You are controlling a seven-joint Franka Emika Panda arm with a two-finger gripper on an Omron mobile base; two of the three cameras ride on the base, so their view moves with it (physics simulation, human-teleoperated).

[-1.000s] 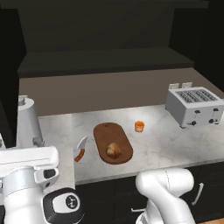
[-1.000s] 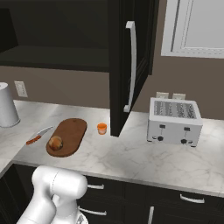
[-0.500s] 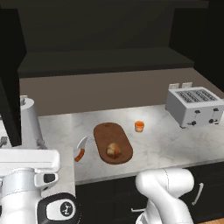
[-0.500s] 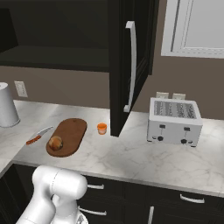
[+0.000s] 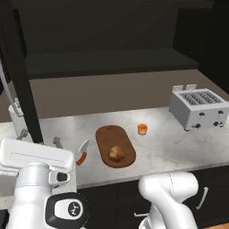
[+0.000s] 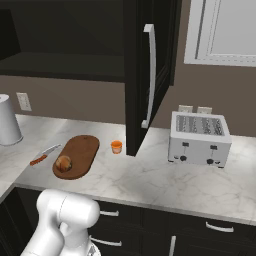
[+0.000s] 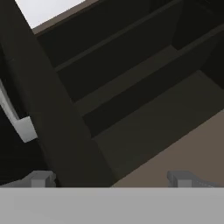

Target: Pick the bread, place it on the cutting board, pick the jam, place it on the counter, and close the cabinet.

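Observation:
The bread [image 5: 116, 153] [image 6: 63, 163] lies on the cutting board [image 5: 112, 136] [image 6: 82, 150]. The jam [image 5: 142, 129] [image 6: 116, 146] stands on the counter [image 5: 161, 147] [image 6: 150, 180], just right of the board. Both doors of the cabinet stand open: the left door [image 5: 24, 89] [image 7: 48, 109] with its silver handle [image 7: 17, 118], and the right door [image 6: 142, 75]. My gripper [image 5: 39, 138] [image 7: 111, 179] is open at the left door's lower edge, one fingertip on each side of it. The dark shelves [image 7: 131, 74] inside hold nothing that I can see.
An orange-handled knife [image 5: 82, 154] [image 6: 44, 155] lies left of the board. A silver toaster [image 5: 199, 107] [image 6: 200, 139] stands at the right, a white paper towel holder [image 5: 15, 116] [image 6: 7, 120] at the left. The right door hangs out over the counter beside the jam.
The left door's edge has swung rightward in the left base view, and my hand has shifted with it. Bread, jam and the right door have not moved.

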